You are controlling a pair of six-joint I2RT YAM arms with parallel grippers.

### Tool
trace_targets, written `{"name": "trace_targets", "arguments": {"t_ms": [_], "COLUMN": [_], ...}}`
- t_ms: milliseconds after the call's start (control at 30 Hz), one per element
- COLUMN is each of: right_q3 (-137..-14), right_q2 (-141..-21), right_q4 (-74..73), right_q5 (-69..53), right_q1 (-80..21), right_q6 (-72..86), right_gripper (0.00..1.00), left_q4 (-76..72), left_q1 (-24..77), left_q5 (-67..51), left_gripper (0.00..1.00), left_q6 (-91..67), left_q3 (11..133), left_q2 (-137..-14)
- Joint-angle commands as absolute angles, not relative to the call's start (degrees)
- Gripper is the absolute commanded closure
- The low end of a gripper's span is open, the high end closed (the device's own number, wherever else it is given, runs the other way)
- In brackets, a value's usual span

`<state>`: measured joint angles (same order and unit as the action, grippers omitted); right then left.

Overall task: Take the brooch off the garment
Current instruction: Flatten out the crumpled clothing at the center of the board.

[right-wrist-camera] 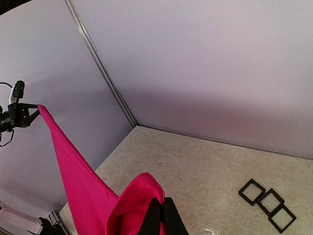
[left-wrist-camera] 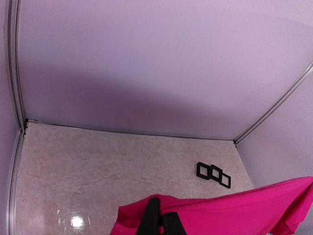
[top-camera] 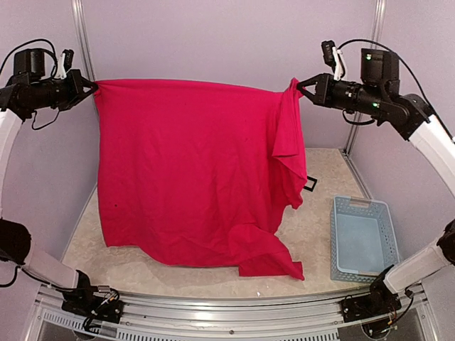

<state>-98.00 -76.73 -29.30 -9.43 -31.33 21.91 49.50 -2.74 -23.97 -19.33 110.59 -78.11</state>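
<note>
Walls (top-camera: 213, 35): pale lilac panels close the cell at 9, 12 and 3 o'clock in the top view.

Table (top-camera: 323, 167): a cream, marbled surface, mostly hidden behind the hanging cloth in the top view. It shows bare in both wrist views (left-wrist-camera: 98, 171) (right-wrist-camera: 205, 166).

Garment (top-camera: 185, 170): bright red cloth, held up in the air like a curtain. Its top edge is stretched nearly straight from 10 o'clock to 2 o'clock. The lower hem reaches the table around 6 o'clock, and one corner trails out towards 5 o'clock. A folded flap droops from the 2 o'clock end. The wrist views show the same cloth bunched at each pair of fingers (left-wrist-camera: 234, 210) (right-wrist-camera: 83, 196).

Left arm (top-camera: 8, 138): rises along the 9 o'clock side and reaches in to the cloth's 10 o'clock corner.

Right arm (top-camera: 437, 149): rises along the 3 o'clock side and reaches in to the 2 o'clock corner.

Basket (top-camera: 362, 238): pale blue plastic, sitting on the table at 4 o'clock. It is near the trailing red corner but apart from it.

Left gripper (top-camera: 92, 87): pinched tight on the upper corner of the garment, with the jaws fully together and cloth between them (left-wrist-camera: 160, 215).

Right gripper (top-camera: 300, 87): likewise clamped on the other upper corner, with cloth bulging over its closed fingers (right-wrist-camera: 163, 208).

Black squares (top-camera: 311, 183): three small linked frames flat on the table at 2 o'clock, just beside the flap (left-wrist-camera: 213, 174) (right-wrist-camera: 267, 198).

Brooch: too small to make out on the cloth, so I cannot tell where it sits.
</note>
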Motion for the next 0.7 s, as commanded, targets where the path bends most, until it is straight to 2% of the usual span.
{"name": "trace_targets", "arguments": {"t_ms": [0,233,333,400,533,667], "right_q3": [-103.55,-121.20,-128.46,-128.84,-128.33,-118.92], "right_q2": [-85.92,-103.03,-107.76,-108.56,-108.77,-104.87], "right_q4": [-23.56,-9.99,-2.00,4.53,7.12,0.84], "right_q5": [0.87,1.56,-2.51,-6.08,-10.80,-13.85], "right_q1": [-30.24,-30.23,-30.25,-30.29,-30.26,-30.39], "right_q6": [21.33,18.29,15.33,14.18,12.55,11.51], "right_gripper": [1.00,1.00,1.00,1.00,1.00,1.00], "left_q4": [44.03,35.16,32.32,29.21,22.48,19.44], "left_q1": [-10.00,-15.31,-15.35,-15.37,-15.07,-12.68], "left_q5": [-21.85,-31.78,-35.41,-36.83,-36.41,-28.55], "left_gripper": [1.00,1.00,1.00,1.00,1.00,1.00], "left_q6": [-21.55,-24.27,-22.93,-21.56,-16.14,-8.78], "left_q3": [111.50,127.43,136.48,138.14,129.70,109.09], "left_q2": [-84.03,-99.54,-105.73,-107.58,-102.83,-92.01]}}
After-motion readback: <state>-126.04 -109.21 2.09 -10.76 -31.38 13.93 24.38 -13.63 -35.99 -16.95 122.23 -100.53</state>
